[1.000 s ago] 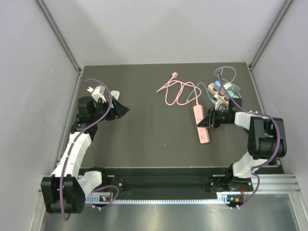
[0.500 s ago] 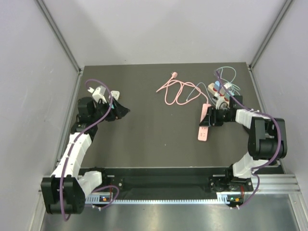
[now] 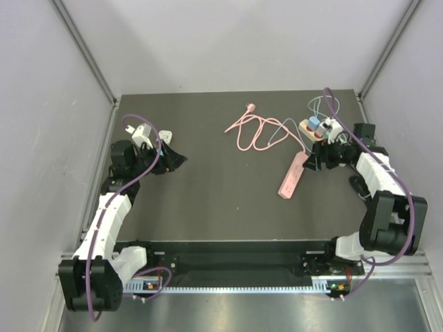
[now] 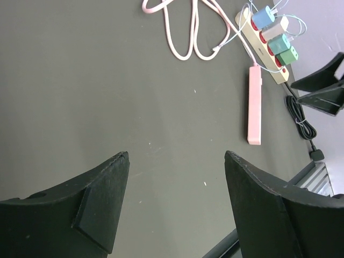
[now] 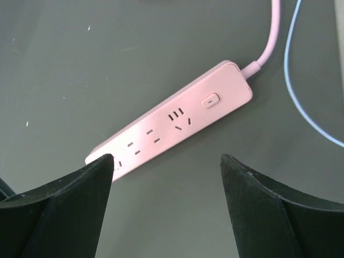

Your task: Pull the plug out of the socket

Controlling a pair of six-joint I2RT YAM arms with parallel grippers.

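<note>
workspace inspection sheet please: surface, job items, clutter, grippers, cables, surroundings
surface: dark table, faint specks
job's things: cream power strip carrying four plugs; pink power strip, sockets vacant
clutter: small white object by the left gripper
grippers: left gripper open, holding nothing; right gripper open above the pink power strip
cables: pink cable looped; thin blue cable; black cable bundled
surroundings: pale walls

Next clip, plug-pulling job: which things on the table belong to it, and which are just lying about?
Belonging to the job, most likely:
- cream power strip, with its black cable
- four plugs seated in it

Just lying about, as far as shown:
- pink power strip, all its sockets empty
- pink cord running from it
- small white object by the left gripper
</note>
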